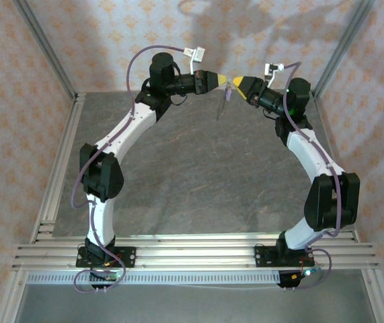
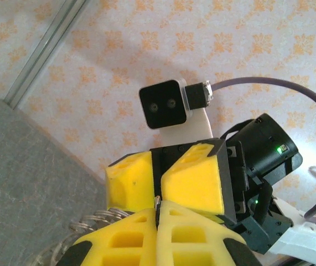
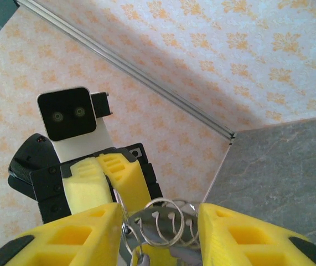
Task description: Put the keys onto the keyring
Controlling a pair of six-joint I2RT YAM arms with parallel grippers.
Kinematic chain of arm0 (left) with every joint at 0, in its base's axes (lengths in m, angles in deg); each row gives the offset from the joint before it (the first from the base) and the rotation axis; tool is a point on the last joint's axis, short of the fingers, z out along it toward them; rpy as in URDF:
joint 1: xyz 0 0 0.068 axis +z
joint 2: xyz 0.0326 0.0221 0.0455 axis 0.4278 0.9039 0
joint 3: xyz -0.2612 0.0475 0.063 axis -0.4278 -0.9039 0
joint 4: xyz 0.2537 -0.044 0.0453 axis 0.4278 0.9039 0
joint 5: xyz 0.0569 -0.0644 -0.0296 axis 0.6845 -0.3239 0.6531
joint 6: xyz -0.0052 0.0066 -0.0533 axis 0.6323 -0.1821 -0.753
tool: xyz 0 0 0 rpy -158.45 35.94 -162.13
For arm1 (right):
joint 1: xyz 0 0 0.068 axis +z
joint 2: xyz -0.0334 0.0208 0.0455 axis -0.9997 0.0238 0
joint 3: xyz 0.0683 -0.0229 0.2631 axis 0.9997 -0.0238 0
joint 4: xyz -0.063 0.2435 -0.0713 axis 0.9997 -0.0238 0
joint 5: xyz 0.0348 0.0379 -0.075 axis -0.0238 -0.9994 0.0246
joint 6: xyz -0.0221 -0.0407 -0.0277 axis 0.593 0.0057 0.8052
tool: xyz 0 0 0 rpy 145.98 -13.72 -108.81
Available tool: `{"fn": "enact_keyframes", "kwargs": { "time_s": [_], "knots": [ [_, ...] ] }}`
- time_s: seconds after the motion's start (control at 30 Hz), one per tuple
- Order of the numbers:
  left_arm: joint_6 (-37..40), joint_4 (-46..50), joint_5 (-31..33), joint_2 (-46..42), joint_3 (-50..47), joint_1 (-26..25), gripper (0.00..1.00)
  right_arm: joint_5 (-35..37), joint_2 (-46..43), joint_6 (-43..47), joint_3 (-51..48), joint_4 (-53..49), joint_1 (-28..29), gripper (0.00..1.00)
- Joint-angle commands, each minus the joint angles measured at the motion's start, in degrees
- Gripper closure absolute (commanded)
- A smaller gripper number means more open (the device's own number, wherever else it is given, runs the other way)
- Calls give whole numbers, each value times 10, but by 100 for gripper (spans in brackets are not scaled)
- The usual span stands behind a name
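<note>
Keyring (image 3: pixel 159 226) aloft, high over the far end of the table (image 1: pixel 178 175), where both grippers meet tip to tip.

Right gripper (image 3: pixel 159 211): fingers part-way apart, the wire coils filling the gap between them. Looks not clamped on them.

Left gripper (image 2: pixel 158 207): fingers pressed tight together, a sliver of metal at the tips. Cannot tell what it belongs to.

Key (image 1: pixel 224 102), as I take it: a thin pale thing hanging below the tips toward the table. Too small to be sure.

Handling, my guess: keyring is light, springy thin wire, smooth, apt to twist or slip under pressure. Best held on the flat of the loop, split end left free. Key tiny and light; pinch the head, keep its hole clear.
</note>
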Motion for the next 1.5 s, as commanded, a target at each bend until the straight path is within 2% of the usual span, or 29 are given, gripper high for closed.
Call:
{"fn": "enact_keyframes", "kwargs": {
  "time_s": [0.0,0.4,1.1,1.23,1.47],
  "knots": [
    [-20,-63,12,-39,-7,4,100,15,-37,-13,-18,59,-2,60],
    [-37,-88,14,-42,-12,3,100,40,-32,-14,-20,64,17,60],
    [-38,-90,10,-43,-13,3,100,45,-12,-33,11,78,31,71],
    [-38,-90,10,-45,-13,3,100,46,-5,-28,16,70,36,77],
    [-40,-93,12,-44,-12,3,100,33,5,-23,17,65,44,100]
  ]
}}
